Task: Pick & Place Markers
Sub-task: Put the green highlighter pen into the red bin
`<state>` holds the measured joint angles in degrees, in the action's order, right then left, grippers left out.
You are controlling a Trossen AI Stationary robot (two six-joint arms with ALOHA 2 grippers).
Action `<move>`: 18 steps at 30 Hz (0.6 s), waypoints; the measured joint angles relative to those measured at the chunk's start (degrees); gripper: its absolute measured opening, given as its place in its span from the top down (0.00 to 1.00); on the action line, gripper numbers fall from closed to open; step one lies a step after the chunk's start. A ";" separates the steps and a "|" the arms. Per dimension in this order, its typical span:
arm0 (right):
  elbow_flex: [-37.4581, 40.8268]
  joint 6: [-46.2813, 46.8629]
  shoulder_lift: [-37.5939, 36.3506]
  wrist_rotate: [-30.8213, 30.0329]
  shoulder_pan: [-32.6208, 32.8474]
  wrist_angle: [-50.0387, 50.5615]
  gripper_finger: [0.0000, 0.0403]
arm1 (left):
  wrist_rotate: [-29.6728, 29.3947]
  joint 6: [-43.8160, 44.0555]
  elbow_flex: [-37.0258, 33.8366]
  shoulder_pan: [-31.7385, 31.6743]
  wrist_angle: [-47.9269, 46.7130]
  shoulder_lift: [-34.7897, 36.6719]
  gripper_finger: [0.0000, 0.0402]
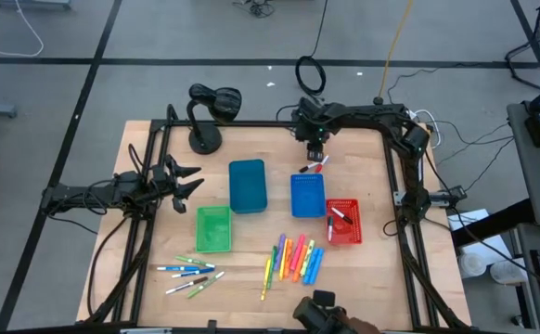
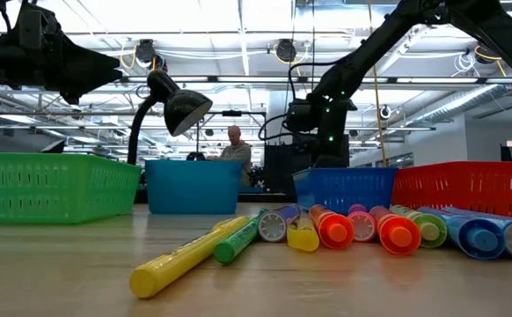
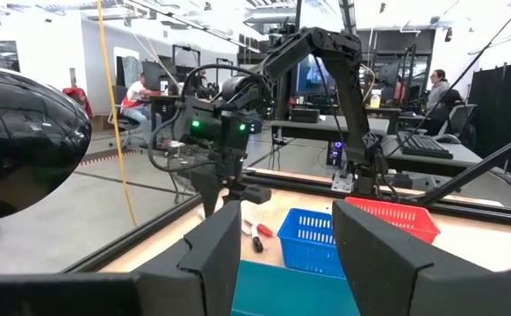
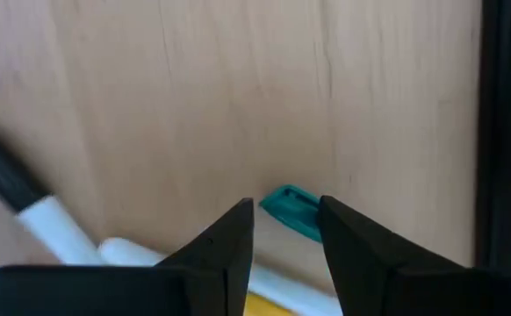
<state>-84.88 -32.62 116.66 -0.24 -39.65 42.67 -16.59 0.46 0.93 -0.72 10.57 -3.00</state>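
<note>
My right gripper (image 1: 315, 150) points down over a few markers (image 1: 313, 168) that lie on the table just beyond the blue bin (image 1: 307, 195). In its wrist view its open fingers (image 4: 238, 233) stand on either side of a white marker's teal cap (image 4: 291, 209). More white-bodied markers (image 4: 53, 224) lie beside it. Neon markers (image 1: 293, 258) and white markers (image 1: 191, 274) lie near the front edge, and some lie in the red bin (image 1: 355, 234). My left gripper (image 1: 188, 181) waits open above the table's left side. My right gripper comes from above, pointing down, with one finger on each side of the teal-capped marker's cap end (image 4: 284, 204). Whether the fingers touch it I cannot tell. The marker lies on the table.
A teal bin (image 1: 248, 186) and a green bin (image 1: 213, 228) stand left of the blue bin. A black desk lamp (image 1: 210, 111) stands at the far left corner. A black frame (image 1: 409, 213) borders the table's sides.
</note>
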 joint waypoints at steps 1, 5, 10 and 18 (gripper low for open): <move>0.10 0.62 -0.43 0.26 0.00 0.18 0.70 | 0.01 -0.01 0.00 -0.01 0.00 0.00 0.54; 0.30 0.76 -2.02 0.31 0.47 -0.18 0.71 | 0.01 0.01 0.00 0.00 0.00 0.01 0.54; 0.09 0.46 -3.91 -1.88 0.23 -2.80 0.71 | 0.01 0.00 0.00 0.00 0.00 0.01 0.54; 0.37 -0.98 -3.77 -0.56 -2.56 -3.27 0.71 | 0.01 -0.01 0.00 -0.01 0.00 0.00 0.54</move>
<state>-84.51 -33.60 112.89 -0.80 -42.21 39.40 -16.58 0.45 0.93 -0.73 10.57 -3.01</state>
